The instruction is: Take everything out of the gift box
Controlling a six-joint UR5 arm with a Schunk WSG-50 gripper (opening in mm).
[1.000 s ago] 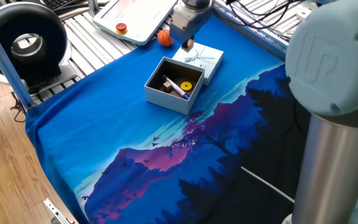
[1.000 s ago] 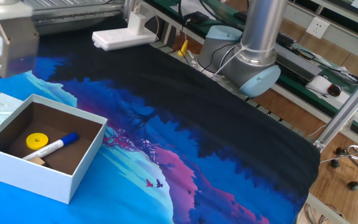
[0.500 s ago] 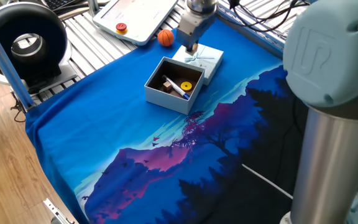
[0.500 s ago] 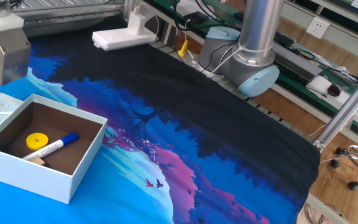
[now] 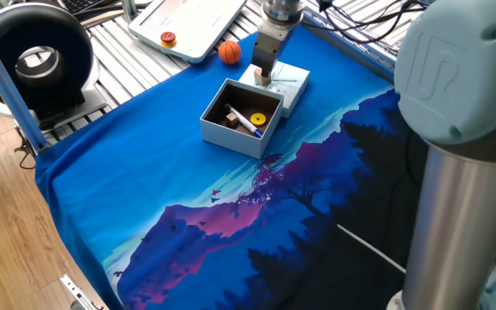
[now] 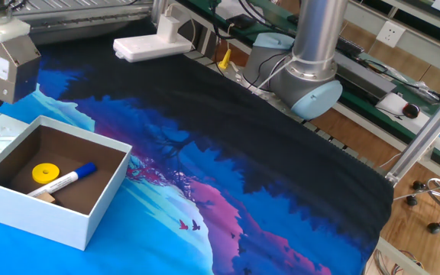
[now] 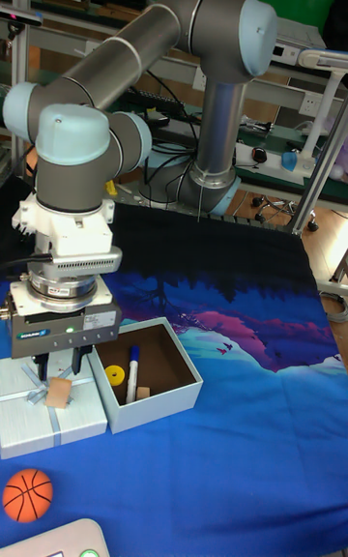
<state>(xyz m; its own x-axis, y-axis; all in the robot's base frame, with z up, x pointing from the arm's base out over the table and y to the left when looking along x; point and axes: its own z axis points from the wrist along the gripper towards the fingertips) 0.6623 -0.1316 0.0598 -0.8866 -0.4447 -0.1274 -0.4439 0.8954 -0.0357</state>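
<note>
Surface: blue printed cloth (image 5: 188,172), lid (image 7: 48,412) at 9 o'clock of gift box (image 5: 241,118).
Gripper (image 7: 58,385): open above wooden cube (image 7: 60,393) on lid.
Risk: cube tumbling off ribboned lid.

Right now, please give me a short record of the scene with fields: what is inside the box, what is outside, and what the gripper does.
box: gift box, open, on the blue cloth
inside box: yellow disc, pen, one wooden cube
outside box: orange ball on the cloth, near the lid
lid: flat, with ribbon, beside the box
gripper: over the lid, open above a second wooden cube
left to remove: disc, pen, one cube
</note>
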